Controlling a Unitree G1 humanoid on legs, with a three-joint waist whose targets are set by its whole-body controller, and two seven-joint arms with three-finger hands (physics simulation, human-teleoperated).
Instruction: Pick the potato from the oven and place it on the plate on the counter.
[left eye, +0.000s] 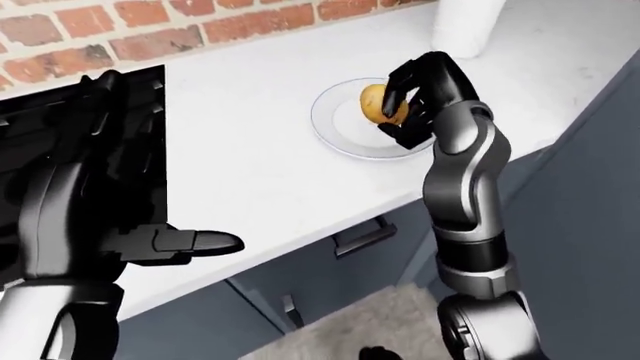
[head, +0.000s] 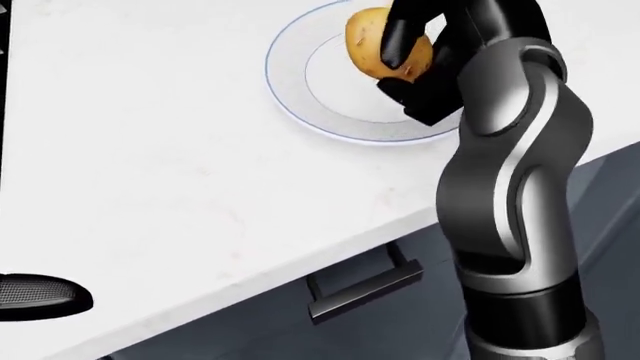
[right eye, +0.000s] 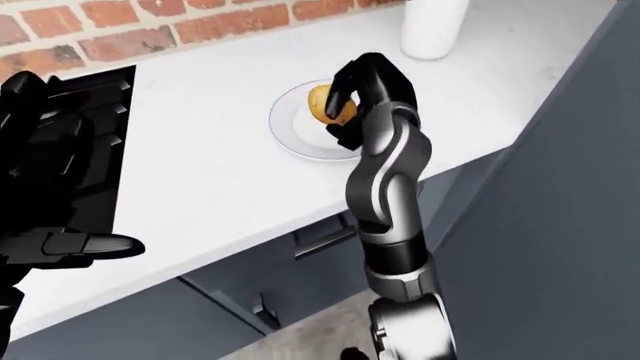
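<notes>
Gripping: the right hand (left eye: 415, 105) has its black fingers closed round the potato (left eye: 374, 103).
Left-eye view, potato: held over the plate (left eye: 335, 131); whether it touches the plate cannot be told.
Left-eye view, plate: white, resting on the white counter (left eye: 260, 165), below a brick wall (left eye: 150, 37).
Left-eye view, left hand (left eye: 170, 244): low at the left, one finger stretched out flat, holding nothing; grip state cannot be told.
Head view, potato (head: 372, 41): at the top edge, over the plate's inner ring (head: 340, 90).
Head view, drawer handle (head: 362, 289): dark bar under the counter edge.
Right-eye view, white jar (right eye: 432, 28): stands on the counter, up and right of the plate.
</notes>
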